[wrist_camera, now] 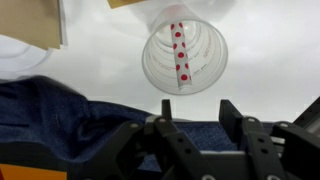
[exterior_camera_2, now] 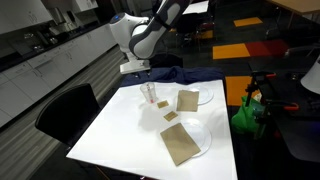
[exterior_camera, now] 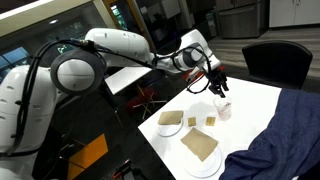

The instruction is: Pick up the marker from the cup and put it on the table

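The cup (wrist_camera: 185,55) is a clear tumbler seen from above in the wrist view. The marker (wrist_camera: 180,52), a thin stick with red dots, leans inside it. My gripper (wrist_camera: 195,120) is open and empty, its two dark fingers just short of the cup. In an exterior view the gripper (exterior_camera: 217,85) hangs right above the cup (exterior_camera: 223,109), near the far edge of the white table (exterior_camera: 255,95). The cup (exterior_camera_2: 150,95) also shows small in both exterior views; the marker is too small to make out there.
Two white plates (exterior_camera: 170,124) (exterior_camera: 203,160) with tan squares lie on the table beside the cup. A dark blue cloth (exterior_camera: 285,135) drapes over the table's side and lies under my fingers in the wrist view (wrist_camera: 60,120). A black chair (exterior_camera_2: 65,110) stands by the table.
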Controlling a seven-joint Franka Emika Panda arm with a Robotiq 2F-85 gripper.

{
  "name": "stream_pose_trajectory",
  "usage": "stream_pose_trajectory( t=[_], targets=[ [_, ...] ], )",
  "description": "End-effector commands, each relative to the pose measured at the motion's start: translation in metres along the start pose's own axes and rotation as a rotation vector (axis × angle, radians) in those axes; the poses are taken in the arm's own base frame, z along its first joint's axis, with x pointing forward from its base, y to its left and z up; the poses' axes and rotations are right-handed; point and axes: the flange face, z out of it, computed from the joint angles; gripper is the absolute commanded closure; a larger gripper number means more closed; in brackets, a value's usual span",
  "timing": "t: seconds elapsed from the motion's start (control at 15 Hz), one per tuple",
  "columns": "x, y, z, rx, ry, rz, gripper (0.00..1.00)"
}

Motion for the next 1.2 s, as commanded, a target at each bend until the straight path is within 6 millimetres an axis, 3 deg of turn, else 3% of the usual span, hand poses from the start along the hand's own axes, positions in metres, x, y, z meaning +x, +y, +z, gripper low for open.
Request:
stream_pose_trajectory(
  t=[0.0,0.4,1.13],
  targets=[
    [0.011,0.013,-0.006,-0.036,-0.095,-0.095,0.47],
    [0.016,0.018,0.010,-0.065,-0.162,-0.175,0.48],
    [-0.002,0.012,0.025,-0.062,-0.187,-0.215,0.46]
  ],
)
